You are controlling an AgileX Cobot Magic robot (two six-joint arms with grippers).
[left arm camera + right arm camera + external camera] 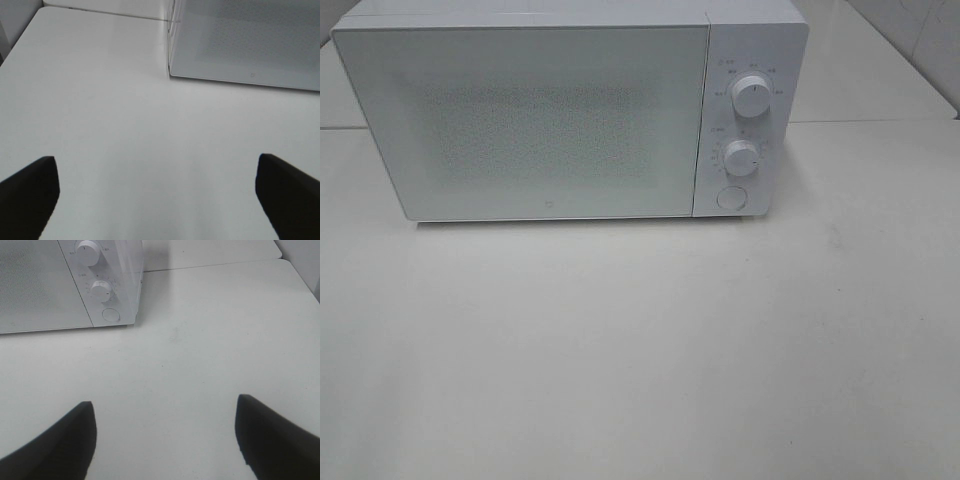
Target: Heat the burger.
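The burger is out of view in every frame. A white microwave [550, 115] stands at the back of the table with its door shut; it has two dials [750, 97] and a round button [731, 197] on its right panel. It also shows in the left wrist view [245, 45] and the right wrist view [65, 285]. My left gripper [157, 192] is open and empty above bare table, apart from the microwave's left corner. My right gripper [165, 437] is open and empty, in front of the microwave's control panel. Neither gripper shows in the exterior view.
The white table [640, 340] spreads in front of the microwave. A seam between table tops [880, 122] runs to the microwave's right. A tiled wall [920, 40] rises at the back right.
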